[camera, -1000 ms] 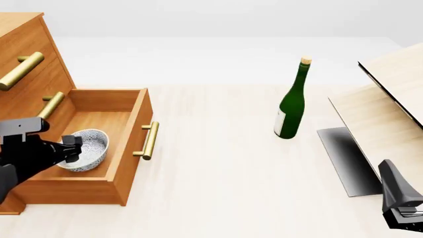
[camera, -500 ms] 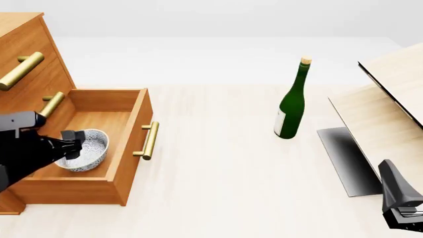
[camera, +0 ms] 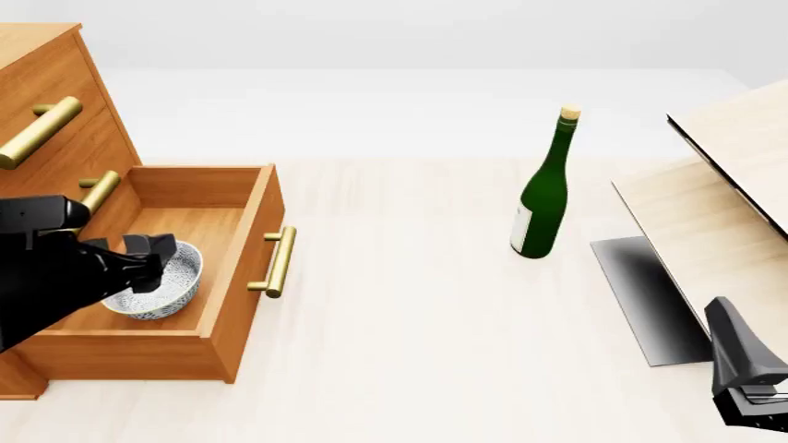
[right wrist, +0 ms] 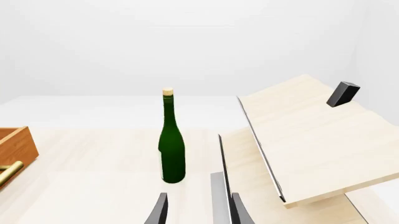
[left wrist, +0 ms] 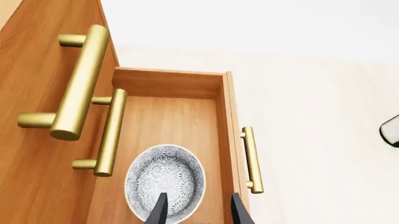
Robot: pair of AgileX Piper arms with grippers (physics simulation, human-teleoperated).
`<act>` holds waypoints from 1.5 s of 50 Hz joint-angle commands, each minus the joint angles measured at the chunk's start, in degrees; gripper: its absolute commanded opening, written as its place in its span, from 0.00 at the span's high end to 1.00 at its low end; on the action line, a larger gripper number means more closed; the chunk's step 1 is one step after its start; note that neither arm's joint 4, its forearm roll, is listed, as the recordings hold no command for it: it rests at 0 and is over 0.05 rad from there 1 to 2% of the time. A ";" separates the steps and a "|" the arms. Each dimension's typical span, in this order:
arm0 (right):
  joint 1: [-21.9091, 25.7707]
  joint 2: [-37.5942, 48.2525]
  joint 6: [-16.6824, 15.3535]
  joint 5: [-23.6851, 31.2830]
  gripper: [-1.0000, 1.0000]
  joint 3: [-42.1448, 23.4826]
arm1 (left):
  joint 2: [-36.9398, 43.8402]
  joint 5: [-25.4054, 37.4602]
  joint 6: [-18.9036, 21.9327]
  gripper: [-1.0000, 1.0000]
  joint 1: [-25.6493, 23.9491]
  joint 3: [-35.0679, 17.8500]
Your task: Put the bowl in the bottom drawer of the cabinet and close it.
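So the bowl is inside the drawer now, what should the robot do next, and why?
Probably lift the left hand up and away from the bowl. The bowl already sits on the floor of the open bottom drawer, and the hand's fingers stand apart over its rim, gripping nothing. Once clear, the hand could push the drawer's brass handle to close it.

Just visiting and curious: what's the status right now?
Left gripper open above the bowl. Bowl sits in the open bottom drawer. Right gripper open, idle. Nothing blocking the drawer.
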 commanded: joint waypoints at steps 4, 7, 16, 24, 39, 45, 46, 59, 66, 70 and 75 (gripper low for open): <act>0.00 0.00 0.00 0.00 0.00 0.00 | -2.44 2.78 -1.08 0.00 -5.01 -0.91; 0.00 0.00 -0.01 0.00 0.00 0.00 | -2.43 3.41 -2.13 0.00 -6.80 -1.59; 0.00 0.00 0.00 0.00 0.00 0.00 | -3.64 4.60 -1.81 0.00 -8.54 -2.30; 0.01 0.00 0.00 0.00 0.00 0.00 | -4.86 5.08 -0.55 0.00 -10.50 -2.65; 0.01 0.00 0.00 0.00 0.00 0.00 | -4.78 5.68 -2.01 0.00 -14.27 -3.51; 0.01 0.01 0.00 0.00 0.00 0.00 | -5.15 5.97 -2.33 0.00 -16.11 -3.92; 0.00 0.00 -0.01 0.00 0.00 0.00 | -5.21 6.03 -3.03 0.00 -17.10 -4.02; 0.00 0.00 0.00 0.00 0.00 0.00 | -4.56 5.68 -4.18 0.00 -22.31 -4.96; 0.01 0.00 0.00 0.00 0.00 0.00 | -4.10 5.59 -4.80 0.00 -24.78 -5.54; 0.00 0.01 0.01 0.00 0.00 0.00 | -3.58 5.30 -5.23 0.00 -26.18 -5.72; 0.00 0.00 0.00 0.00 0.00 0.00 | -2.45 4.80 -6.44 0.00 -27.91 -6.01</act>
